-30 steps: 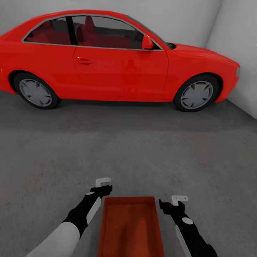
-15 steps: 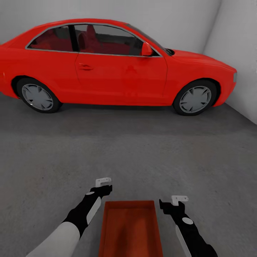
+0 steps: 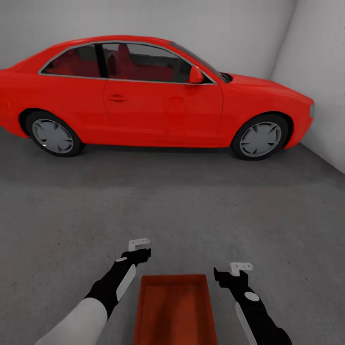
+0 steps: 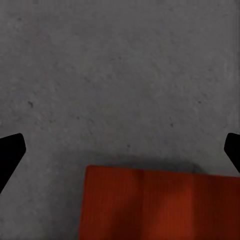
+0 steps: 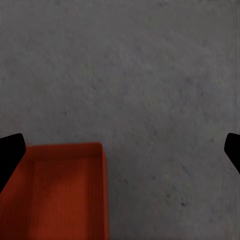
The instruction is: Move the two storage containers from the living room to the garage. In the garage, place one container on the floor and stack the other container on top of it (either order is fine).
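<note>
Storage container (image 3: 175,309): orange-red, open-topped, set on the garage floor (image 3: 191,211), between left hand (image 3: 139,247) and right hand (image 3: 238,270), touching neither. Both hands spread, empty. Likely the base bin, released for stacking. Second container unlisted. Red car (image 3: 153,96) well ahead of the hands.

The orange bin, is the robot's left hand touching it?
Apart. In the head view, a strip of grey floor shows between the left gripper and the orange bin; the left wrist view shows its open fingertips wide of the bin.
</note>
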Available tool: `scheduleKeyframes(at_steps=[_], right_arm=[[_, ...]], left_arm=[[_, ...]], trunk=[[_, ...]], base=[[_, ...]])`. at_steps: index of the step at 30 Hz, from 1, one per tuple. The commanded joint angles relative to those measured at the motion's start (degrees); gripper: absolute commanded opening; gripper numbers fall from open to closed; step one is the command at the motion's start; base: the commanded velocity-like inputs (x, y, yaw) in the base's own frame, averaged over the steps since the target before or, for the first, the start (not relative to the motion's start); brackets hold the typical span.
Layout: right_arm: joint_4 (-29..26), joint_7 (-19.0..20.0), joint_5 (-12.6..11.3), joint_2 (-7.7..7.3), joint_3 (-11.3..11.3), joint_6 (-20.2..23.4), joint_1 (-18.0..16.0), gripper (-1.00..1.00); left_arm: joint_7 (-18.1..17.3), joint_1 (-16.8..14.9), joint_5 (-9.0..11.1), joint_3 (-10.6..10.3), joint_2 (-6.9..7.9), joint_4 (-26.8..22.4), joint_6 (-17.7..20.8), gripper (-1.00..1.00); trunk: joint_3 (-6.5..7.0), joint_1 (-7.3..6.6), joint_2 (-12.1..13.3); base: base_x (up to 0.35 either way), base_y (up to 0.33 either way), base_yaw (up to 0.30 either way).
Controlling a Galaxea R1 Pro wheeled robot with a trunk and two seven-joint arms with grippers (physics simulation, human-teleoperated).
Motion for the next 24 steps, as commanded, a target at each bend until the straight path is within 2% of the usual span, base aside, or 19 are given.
scheduleKeyframes(at_steps=[1, 24], right_arm=[[-0.1, -0.1, 0.1, 0.04, -0.06, 0.34, -0.01, 1.0], [-0.1, -0.1, 0.1, 0.04, -0.05, 0.34, -0.01, 1.0]], left_arm=[[0.52, -0.01, 0.61, -0.34, 0.05, -0.11, 0.24, 1.0], [0.52, -0.01, 0.61, -0.34, 0.05, -0.11, 0.32, 1.0]], trunk=[[0.23, -0.23, 0.39], [6.42, -5.28, 9.62]], base=[[0.0, 0.0, 0.0], [0.0, 0.0, 0.0]])
